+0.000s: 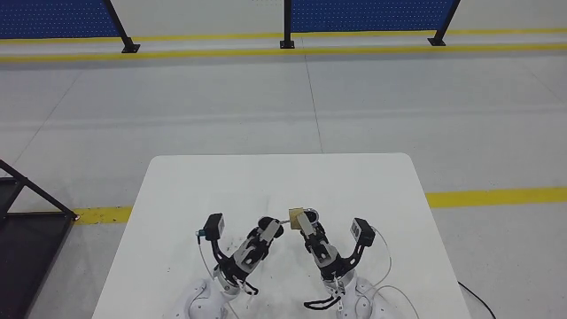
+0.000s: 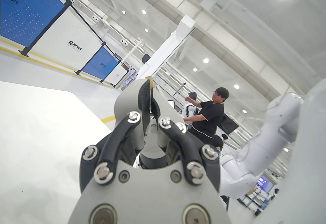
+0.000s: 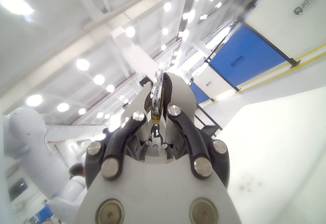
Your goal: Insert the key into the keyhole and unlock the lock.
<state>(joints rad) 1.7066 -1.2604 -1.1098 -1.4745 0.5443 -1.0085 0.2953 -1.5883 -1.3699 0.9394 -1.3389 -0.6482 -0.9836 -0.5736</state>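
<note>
– Above the near edge of the white table [image 1: 266, 177], what do we hold?
– Left gripper [image 2: 150, 89] is pinched narrow on the key [image 2: 152, 83], with its thin shaft showing past the pads. Right gripper [image 3: 160, 87] is clamped on the brass padlock [image 3: 155, 104], its chrome shackle [image 3: 158, 78] pointing away from the key. Both are held off the table, the key just left of the padlock.
– Progress?
– We judge pickup of both done. Insertion is not confirmed: we cannot tell whether the key tip has met the keyhole. Turning the key and freeing the shackle are left.
– Surface and room?
– Table top is white and matte, with faint dark specks by the right arm. Beyond it we note pale grey floor with a yellow line [image 1: 496, 198]. Blue and white barrier panels [image 1: 53, 0] stand along the far side. A black rack [image 1: 27, 208] stands left of the table.
</note>
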